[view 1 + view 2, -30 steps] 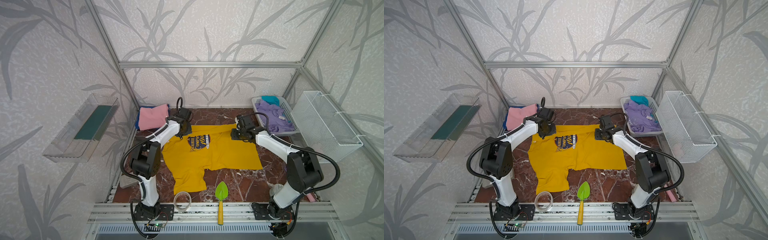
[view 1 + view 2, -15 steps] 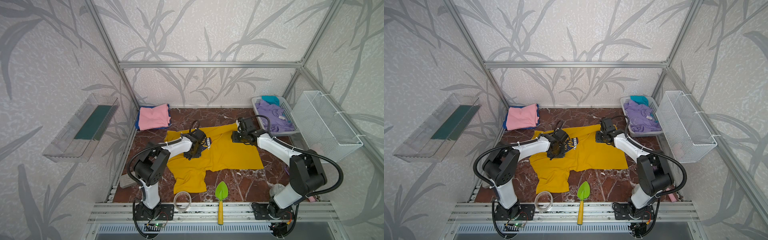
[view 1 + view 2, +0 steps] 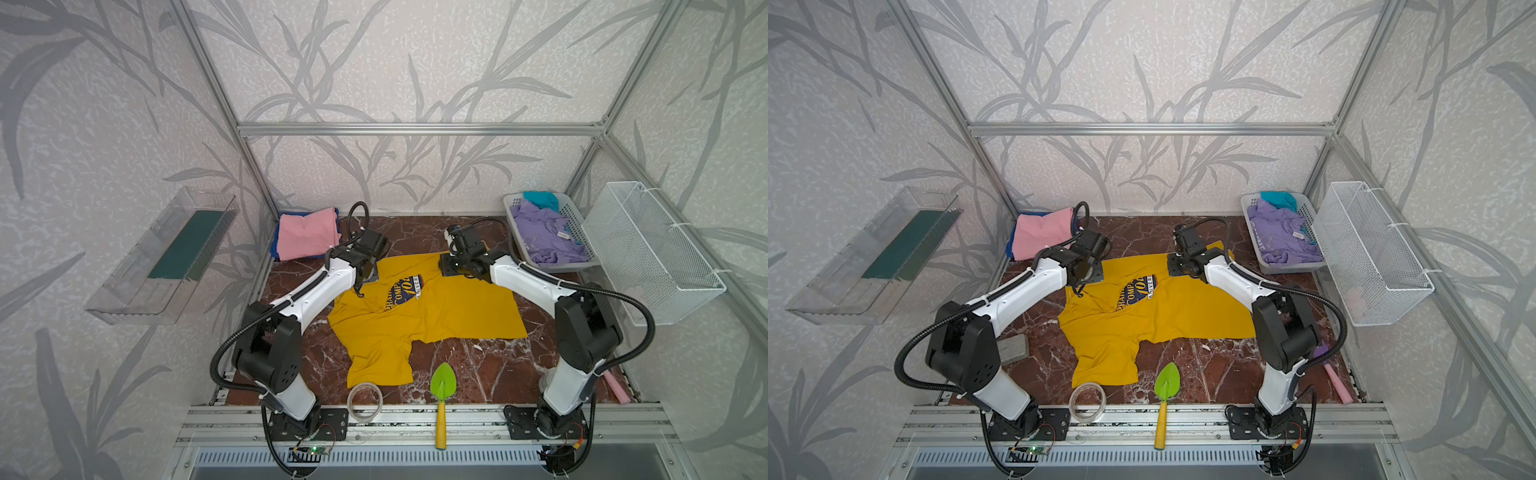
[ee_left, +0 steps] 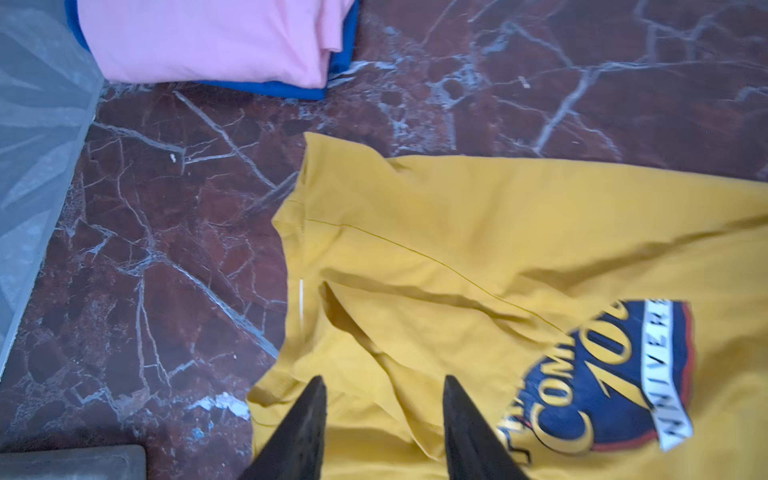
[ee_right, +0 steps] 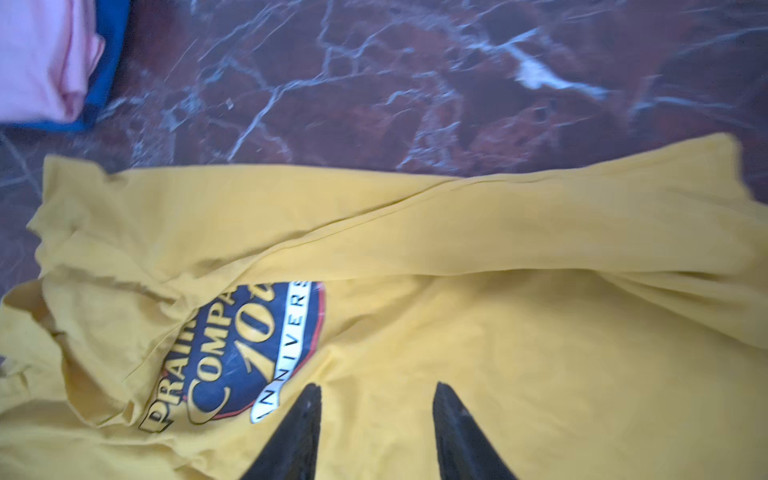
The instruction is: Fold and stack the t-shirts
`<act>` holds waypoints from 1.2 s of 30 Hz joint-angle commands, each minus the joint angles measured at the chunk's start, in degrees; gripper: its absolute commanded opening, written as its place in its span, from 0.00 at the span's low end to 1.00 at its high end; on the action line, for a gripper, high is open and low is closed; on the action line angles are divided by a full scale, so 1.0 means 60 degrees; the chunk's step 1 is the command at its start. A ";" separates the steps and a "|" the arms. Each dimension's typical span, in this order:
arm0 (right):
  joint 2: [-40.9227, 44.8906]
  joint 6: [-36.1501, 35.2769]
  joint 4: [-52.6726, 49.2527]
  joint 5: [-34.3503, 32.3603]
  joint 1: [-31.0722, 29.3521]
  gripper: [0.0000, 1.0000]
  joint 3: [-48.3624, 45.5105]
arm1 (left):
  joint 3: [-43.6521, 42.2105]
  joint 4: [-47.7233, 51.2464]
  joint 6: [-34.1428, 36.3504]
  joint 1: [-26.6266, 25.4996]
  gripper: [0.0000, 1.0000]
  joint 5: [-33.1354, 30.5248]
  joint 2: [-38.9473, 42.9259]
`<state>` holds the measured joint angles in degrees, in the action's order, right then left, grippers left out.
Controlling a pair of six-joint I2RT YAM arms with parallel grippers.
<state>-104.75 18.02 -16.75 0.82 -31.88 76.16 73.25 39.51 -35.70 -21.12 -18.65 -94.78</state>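
A mustard-yellow t-shirt (image 3: 419, 316) is seen spread print-up on the middle of the red marble desk (image 3: 478, 361), with one sleeve stretched toward the front rail and the cloth rumpled around the collar, so that part of the dark blue oval print (image 3: 405, 291) is creased. The left claw (image 4: 382, 380) is held over the rumpled collar end of that shirt; its two black fingers (image 4: 309, 419) are seen apart with nothing between them, and whether their tips touch the cloth cannot be told. The right claw (image 5: 376, 388) is held over the shirt's body just beside the print, its fingers (image 5: 453, 428) likewise spread and empty. At the back left corner of the desk a folded pink t-shirt (image 3: 305, 235) is stacked on a folded blue t-shirt (image 4: 291, 89), well apart from the yellow one. At the back right a lavender t-shirt (image 3: 544, 241) is heaped unfolded in the white laundry basket (image 3: 572, 222), with a teal t-shirt (image 3: 540, 199) bunched behind it in the same basket. A green trowel (image 3: 442, 384) and a roll of clear tape (image 3: 365, 402) are laid near the front rail.
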 commanded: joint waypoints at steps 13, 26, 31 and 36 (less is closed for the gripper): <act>-0.2713 0.0031 0.0662 0.1867 -0.2659 0.53 0.1905 | -0.1436 -0.1162 -0.0101 0.1212 0.44 0.2606 -0.0614; -0.4131 0.0924 0.0015 0.0674 -0.2843 0.52 0.3519 | -0.2790 -0.1209 -0.0119 0.1412 0.00 0.2952 0.0090; -0.4371 0.0870 -0.0298 0.0142 -0.3020 0.33 0.3847 | -0.3492 -0.1245 -0.0246 0.1411 0.00 0.3037 0.0643; -0.4040 0.0864 -0.0049 -0.0324 -0.2878 0.13 0.3503 | -0.4009 -0.0971 -0.0231 0.1416 0.00 0.2825 0.1306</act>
<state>-130.28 22.96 -16.60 1.45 -49.58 97.51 50.41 31.92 -36.23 -12.95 -0.71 -89.73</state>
